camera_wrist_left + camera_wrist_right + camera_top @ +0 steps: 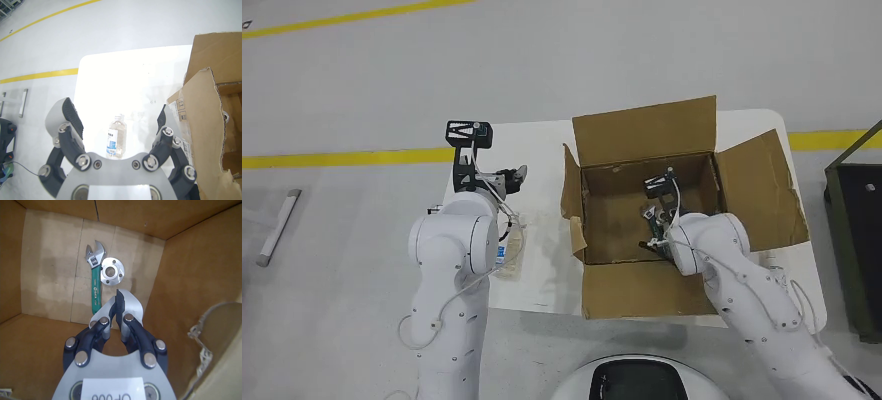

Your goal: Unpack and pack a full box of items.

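An open cardboard box (pixel 752 190) stands on the white table (pixel 537 285). On its floor lie a green-handled adjustable wrench (pixel 95 289) and a round metal flange (pixel 112 271), touching each other. My right gripper (pixel 116 295) hangs inside the box just above them, shut with nothing between its fingers. Left of the box (pixel 206 106), my left gripper (pixel 116 110) is open over the table. A clear bottle (pixel 116 139) with a blue and white label lies on the table between and below its fingers (pixel 72 115), untouched.
The box's flaps (pixel 642 290) spread outward on all sides, and the one nearest my left gripper is torn (pixel 217 98). A dark cabinet (pixel 854 240) stands off the table's right end. Bare tabletop (pixel 122 75) lies beyond the bottle.
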Available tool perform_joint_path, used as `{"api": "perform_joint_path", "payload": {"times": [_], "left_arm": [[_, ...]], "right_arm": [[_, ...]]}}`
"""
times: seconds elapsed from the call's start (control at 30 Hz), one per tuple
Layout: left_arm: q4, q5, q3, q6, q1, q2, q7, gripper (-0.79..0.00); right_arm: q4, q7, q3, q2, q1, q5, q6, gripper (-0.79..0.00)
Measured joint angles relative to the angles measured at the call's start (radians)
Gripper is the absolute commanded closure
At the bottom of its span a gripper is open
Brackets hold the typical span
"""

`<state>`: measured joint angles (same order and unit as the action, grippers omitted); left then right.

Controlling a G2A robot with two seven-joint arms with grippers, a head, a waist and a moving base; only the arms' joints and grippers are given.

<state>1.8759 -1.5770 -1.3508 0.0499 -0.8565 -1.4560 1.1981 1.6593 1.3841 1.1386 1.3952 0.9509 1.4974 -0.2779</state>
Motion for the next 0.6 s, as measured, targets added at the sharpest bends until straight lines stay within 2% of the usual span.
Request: {"api": "perform_joint_path", "payload": {"times": [0.03,0.07,0.1,0.17,0.2,0.6], "left_arm": [[0.000,0.000,0.000,0.000,0.000,0.000,0.000,-0.785],[0.000,0.000,0.000,0.000,0.000,0.000,0.000,-0.785],[0.000,0.000,0.000,0.000,0.000,0.000,0.000,-0.785],[0.000,0.000,0.000,0.000,0.000,0.000,0.000,-0.785],[0.000,0.000,0.000,0.000,0.000,0.000,0.000,-0.785],[0.000,0.000,0.000,0.000,0.000,0.000,0.000,-0.785]], "right_arm": [[-0.025,-0.004,-0.004,0.004,-0.013,-0.023,-0.001,-0.114],[-0.046,-0.007,-0.009,0.007,-0.023,-0.035,-0.003,-0.197],[-0.068,-0.008,-0.015,0.010,-0.035,-0.045,-0.005,-0.243],[-0.116,-0.009,-0.031,0.018,-0.066,-0.054,-0.012,-0.262],[-0.133,-0.010,-0.038,0.021,-0.080,-0.059,-0.013,-0.299],[-0.329,-0.017,-0.108,0.058,-0.198,-0.063,-0.035,-0.332]]}}
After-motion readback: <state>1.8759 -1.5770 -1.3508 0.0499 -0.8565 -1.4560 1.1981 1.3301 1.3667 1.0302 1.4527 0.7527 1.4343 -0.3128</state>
